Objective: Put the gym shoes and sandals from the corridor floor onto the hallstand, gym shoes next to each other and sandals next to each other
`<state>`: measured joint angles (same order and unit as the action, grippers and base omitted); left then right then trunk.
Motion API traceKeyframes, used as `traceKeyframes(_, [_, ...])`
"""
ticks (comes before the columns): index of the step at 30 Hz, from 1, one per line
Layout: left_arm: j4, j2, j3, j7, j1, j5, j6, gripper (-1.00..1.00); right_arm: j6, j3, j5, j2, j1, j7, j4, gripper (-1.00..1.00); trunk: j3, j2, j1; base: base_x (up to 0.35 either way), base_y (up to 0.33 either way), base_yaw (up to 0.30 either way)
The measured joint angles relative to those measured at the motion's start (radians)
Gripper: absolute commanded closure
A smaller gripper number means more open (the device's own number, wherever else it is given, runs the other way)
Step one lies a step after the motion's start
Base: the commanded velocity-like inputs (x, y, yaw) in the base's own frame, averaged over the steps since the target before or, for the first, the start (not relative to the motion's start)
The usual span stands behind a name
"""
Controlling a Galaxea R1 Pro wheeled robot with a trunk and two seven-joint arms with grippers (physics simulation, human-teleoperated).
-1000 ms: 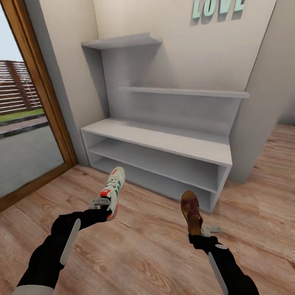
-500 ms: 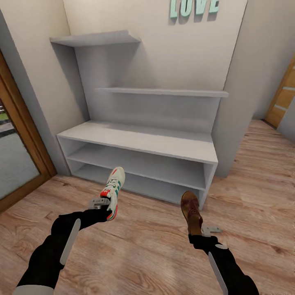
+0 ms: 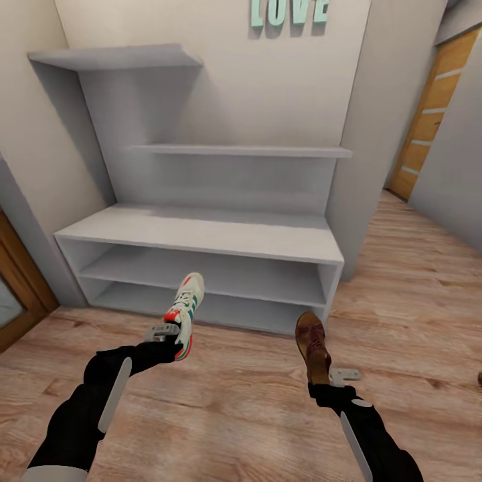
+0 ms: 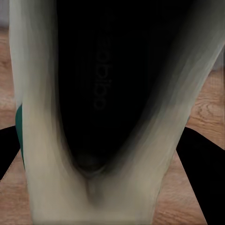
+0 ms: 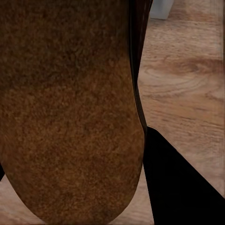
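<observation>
I have one gym shoe point(image 3: 185, 310) clamped at its heel end in my left gripper point(image 3: 167, 333), toe pointing up and away from me toward the hallstand point(image 3: 201, 234). Through the left wrist camera I look straight into the dark opening of the shoe point(image 4: 112, 93), its pale lining rising on both sides, so the shoe sits right between my fingers. My right gripper point(image 3: 328, 376) is closed on one brown sandal point(image 3: 312, 345), also held by its heel end with the toe forward; in the right wrist camera its brown footbed point(image 5: 70, 112) lies close against the lens.

Both shoes hang above the corridor floor point(image 3: 241, 415), short of the rack's front edge. The gym shoe is in front of the lower tiers near the middle of the bench, and the sandal is in front of the bench's right end panel.

I judge the step in hand to be the carry: both items are picked, neither is placed. The rack's bench top and the tiers I can see hold nothing. Next I need to close in on the hallstand, lift or reach forward, and set each shoe flat on a shelf surface, well in from the edge. I should leave room beside each one, because the second gym shoe and second sandal must go next to their mates. A small dark shape point(image 3: 479, 379) at the far right edge of the head view may be another shoe; I cannot tell.
</observation>
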<state>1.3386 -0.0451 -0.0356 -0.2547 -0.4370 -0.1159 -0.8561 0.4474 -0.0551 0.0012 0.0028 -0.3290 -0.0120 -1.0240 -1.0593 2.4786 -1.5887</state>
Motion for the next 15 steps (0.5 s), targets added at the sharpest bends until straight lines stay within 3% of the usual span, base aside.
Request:
traceKeyframes(12, [0.000,0.000,0.000,0.000,0.000,0.000,0.000,1.00,0.000,0.000,0.000,0.000,0.000,0.000,0.001,1.00,0.000,0.000,0.000,0.001,0.322,-0.300])
traceKeyframes(15, [0.000,0.000,0.000,0.000,0.000,0.000,0.000,1.00,0.000,0.000,0.000,0.000,0.000,0.000,0.001,1.00,0.000,0.000,0.000,0.000,0.184,-0.300])
